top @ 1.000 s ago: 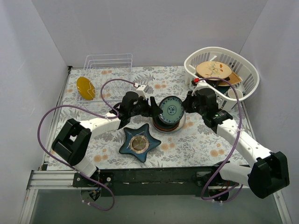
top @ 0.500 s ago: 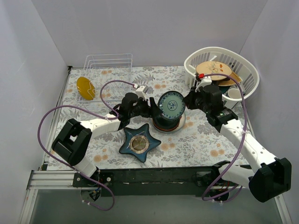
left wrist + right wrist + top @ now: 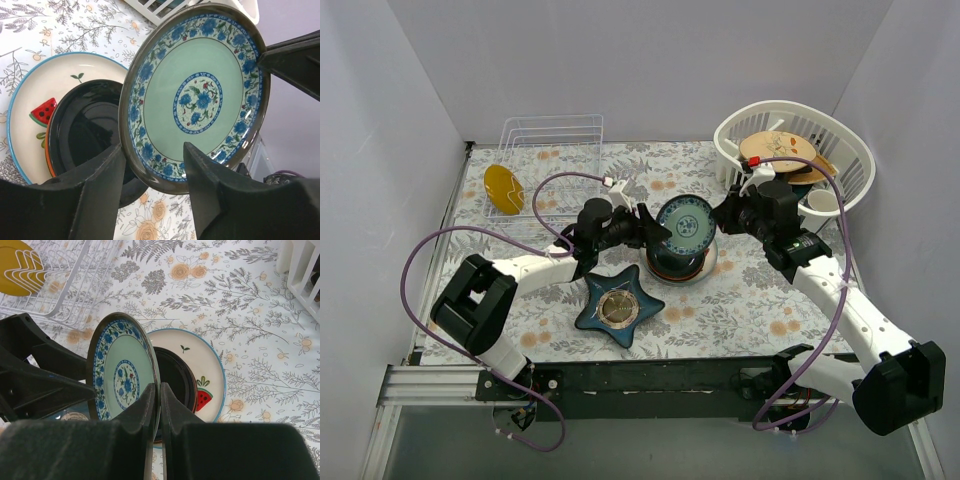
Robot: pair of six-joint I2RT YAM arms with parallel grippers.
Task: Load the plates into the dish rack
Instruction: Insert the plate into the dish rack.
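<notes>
Teal-green plate point(image 3: 685, 228): held on edge, tilted, directly above the stack point(image 3: 676, 268) at mid-table, apart from it.

Right gripper point(image 3: 159, 390): on the stack's right side, jaws nearly together, pinching the plate's rim.

Left gripper point(image 3: 152, 155): on the stack's left side, jaws about half apart, one either side of the plate's lower rim. Contact cannot be confirmed.

Dish rack point(image 3: 552, 135): well apart from the stack, to its far left, with a yellow plate point(image 3: 503, 188) among its wires.
</notes>
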